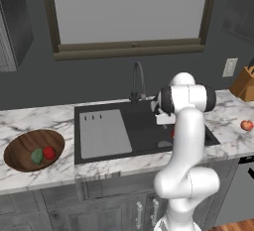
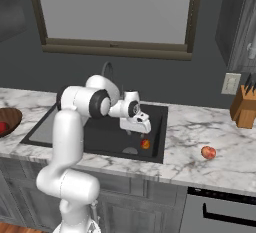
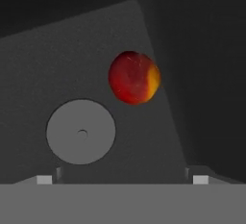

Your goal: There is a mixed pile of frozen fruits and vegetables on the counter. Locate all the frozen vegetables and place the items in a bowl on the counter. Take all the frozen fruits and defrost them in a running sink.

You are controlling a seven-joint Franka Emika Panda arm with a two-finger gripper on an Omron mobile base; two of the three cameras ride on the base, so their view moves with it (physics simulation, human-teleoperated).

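My gripper [image 2: 141, 133] over sink [image 2: 75, 133], jaws wide, holding nothing; orange fruit [image 3: 133, 77] near drain [image 3: 80, 131], by right wall.

Both base views flank the sink [image 1: 144, 131]; hand view peers closely inside.

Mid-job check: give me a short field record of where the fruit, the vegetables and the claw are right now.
claw: open, over the sink
orange fruit with red blush: in the basin near the drain, free of the claw
pinkish-red fruit: on the counter, right of the sink
bowl: left of the sink
bowl contents: dark green lump and bright red round item
faucet: behind the basin; running water not discernible
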